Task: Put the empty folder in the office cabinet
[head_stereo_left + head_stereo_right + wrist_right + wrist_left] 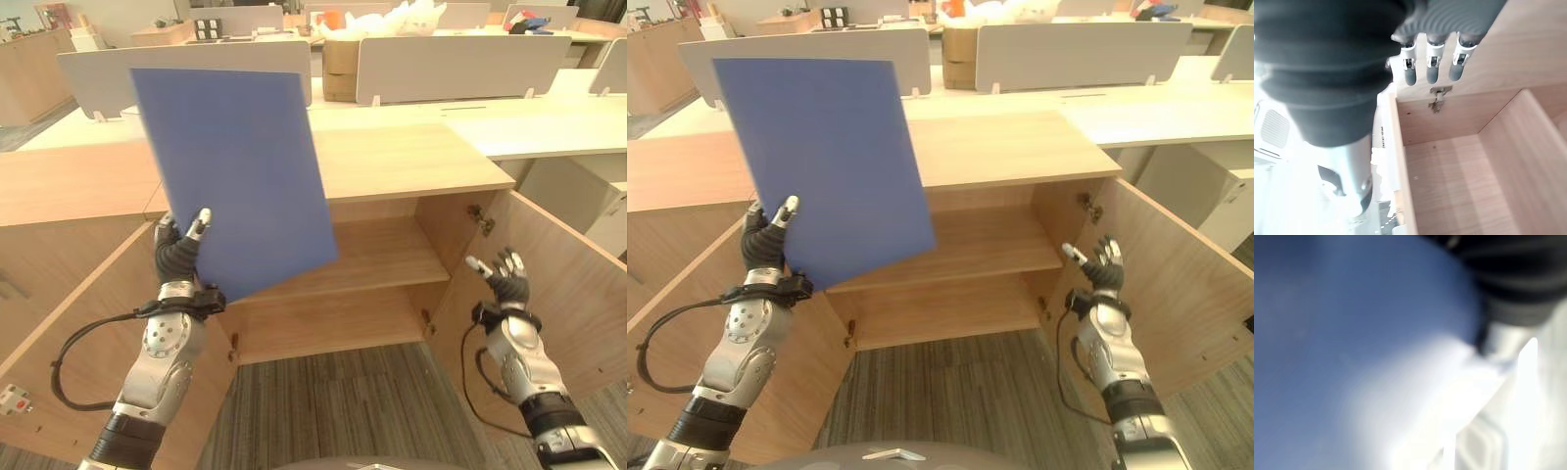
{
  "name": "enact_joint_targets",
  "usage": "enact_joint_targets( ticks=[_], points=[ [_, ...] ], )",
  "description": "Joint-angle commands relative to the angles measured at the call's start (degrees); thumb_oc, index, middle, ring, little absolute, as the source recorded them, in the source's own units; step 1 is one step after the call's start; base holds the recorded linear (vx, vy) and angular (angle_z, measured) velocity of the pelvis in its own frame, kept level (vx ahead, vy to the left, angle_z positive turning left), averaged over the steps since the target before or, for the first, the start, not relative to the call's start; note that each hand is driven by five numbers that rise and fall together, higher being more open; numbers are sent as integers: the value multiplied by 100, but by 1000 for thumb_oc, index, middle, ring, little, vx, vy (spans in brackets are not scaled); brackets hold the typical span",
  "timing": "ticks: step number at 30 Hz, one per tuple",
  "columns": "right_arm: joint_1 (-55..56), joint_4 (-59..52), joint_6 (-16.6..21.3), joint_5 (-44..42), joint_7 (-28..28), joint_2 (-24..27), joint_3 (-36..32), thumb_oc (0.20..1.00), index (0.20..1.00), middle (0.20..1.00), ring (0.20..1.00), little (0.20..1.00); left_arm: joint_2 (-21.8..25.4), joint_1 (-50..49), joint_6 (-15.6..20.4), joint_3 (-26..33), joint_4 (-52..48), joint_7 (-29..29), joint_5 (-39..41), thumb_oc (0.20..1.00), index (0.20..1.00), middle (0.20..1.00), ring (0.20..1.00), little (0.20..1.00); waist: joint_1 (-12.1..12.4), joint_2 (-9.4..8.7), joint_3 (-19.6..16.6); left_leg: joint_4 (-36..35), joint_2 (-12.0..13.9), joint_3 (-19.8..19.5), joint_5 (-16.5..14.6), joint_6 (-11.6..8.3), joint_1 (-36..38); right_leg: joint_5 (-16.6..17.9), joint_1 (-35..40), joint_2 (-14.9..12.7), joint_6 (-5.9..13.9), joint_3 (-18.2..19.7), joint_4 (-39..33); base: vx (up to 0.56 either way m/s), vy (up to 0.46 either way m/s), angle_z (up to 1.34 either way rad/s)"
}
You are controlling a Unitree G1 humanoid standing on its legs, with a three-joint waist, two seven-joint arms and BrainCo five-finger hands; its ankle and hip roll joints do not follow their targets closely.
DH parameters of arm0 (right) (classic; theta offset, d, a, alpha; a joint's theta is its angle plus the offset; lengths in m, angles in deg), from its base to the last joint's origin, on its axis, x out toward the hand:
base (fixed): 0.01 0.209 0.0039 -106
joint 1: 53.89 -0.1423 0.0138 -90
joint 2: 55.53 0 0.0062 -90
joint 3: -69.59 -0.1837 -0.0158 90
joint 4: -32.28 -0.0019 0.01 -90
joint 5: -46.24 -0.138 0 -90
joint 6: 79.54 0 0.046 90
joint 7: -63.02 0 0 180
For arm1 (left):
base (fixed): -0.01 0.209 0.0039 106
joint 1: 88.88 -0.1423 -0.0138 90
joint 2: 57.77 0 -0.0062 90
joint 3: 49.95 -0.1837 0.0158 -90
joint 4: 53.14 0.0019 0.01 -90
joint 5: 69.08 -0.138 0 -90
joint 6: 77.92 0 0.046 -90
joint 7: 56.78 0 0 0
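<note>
The left hand (179,252) pinches the blue folder (233,176) upright before the open cabinet (372,259), while the right hand (506,279) hangs with fingers spread.

Office desks (529,127), perhaps carpeted floor (343,401)

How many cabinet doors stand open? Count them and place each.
2. The left door swings out behind the left hand, which pinches the blue folder. The right door swings out beside the open right hand. Others may lie outside the view.
</note>
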Motion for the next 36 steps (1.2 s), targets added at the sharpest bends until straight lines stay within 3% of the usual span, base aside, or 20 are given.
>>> enact_joint_targets(
  ticks=[1,6,17,26,36],
  points=[
    [-627,-474,434,-769,-363,164,108,1000,1000,1000,1000,1000,169,638,215,-140,-231,-290,375,200,200,200,200,200,120,-159,-69,7,431,61,-618,-438,219,-210,27,-349,451,-141,68,0,0,0],
    [-907,-985,384,-1405,-747,-276,833,1000,1000,1000,1000,1000,129,746,123,-461,-556,-463,687,200,200,200,200,200,181,-189,-41,7,431,69,-605,-438,205,-177,0,-353,443,-138,58,0,0,0],
    [-1668,-1414,140,-1383,-1077,-892,2280,1000,1000,1000,1000,1000,86,747,5,-992,-1010,-720,996,200,200,200,200,200,360,-228,-8,7,425,48,-578,-435,141,-122,-42,-399,433,-139,9,0,0,0],
    [-1645,-1635,104,-1332,-1229,-973,2406,1000,1000,1000,1000,1000,89,635,-38,-1018,-1044,-838,1039,200,200,200,200,200,452,-253,-14,7,395,9,-570,-425,78,-120,-71,-434,449,-190,-1,0,2,0],
    [-1295,-1837,264,-1387,-1047,-978,1742,1000,1000,1000,1000,1000,-75,517,-107,-822,-1004,-847,862,200,200,200,200,200,446,-299,-9,7,366,31,-627,-379,51,-101,-118,-484,490,-187,11,0,0,0]
  ],
)
